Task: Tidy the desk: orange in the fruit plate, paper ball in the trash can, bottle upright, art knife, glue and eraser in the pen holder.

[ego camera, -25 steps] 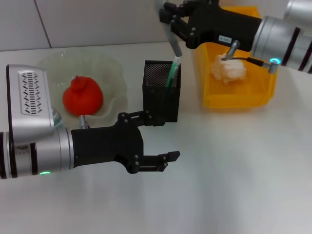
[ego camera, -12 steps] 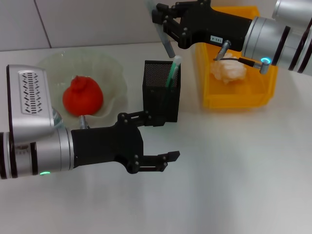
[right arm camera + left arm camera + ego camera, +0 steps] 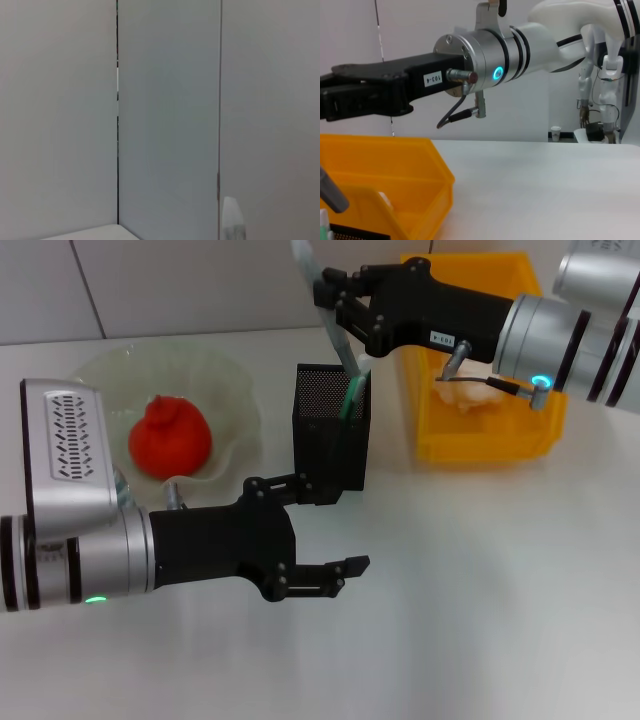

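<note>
Right gripper (image 3: 338,302): above the pen holder's far rim; jaws closed on a slim grey tool, apparently the art knife (image 3: 325,308), tilted with its lower end at the holder's mouth.
Left gripper (image 3: 335,573): hovering low over the bare tabletop (image 3: 480,580) in front of the pen holder; jaws fully open, holding nothing.
Pen holder (image 3: 330,435): upright between fruit plate and trash can; a green-and-white stick, probably the glue (image 3: 352,392), leans inside it.
Orange (image 3: 168,437): lying in the fruit plate (image 3: 225,380); judged done.
Paper ball (image 3: 470,395): inside the trash can (image 3: 480,435), partly hidden by the right arm; judged done.
Bottle: not visible in any view; condition cannot be assessed.
Eraser: not visible; whether it sits inside the mesh cannot be told.
Step in hand: art knife over the holder, not yet released.
Progress: well advanced; knife release outstanding, bottle and eraser unverified.
Risk: the tilted knife could catch on the rim or on the glue.
</note>
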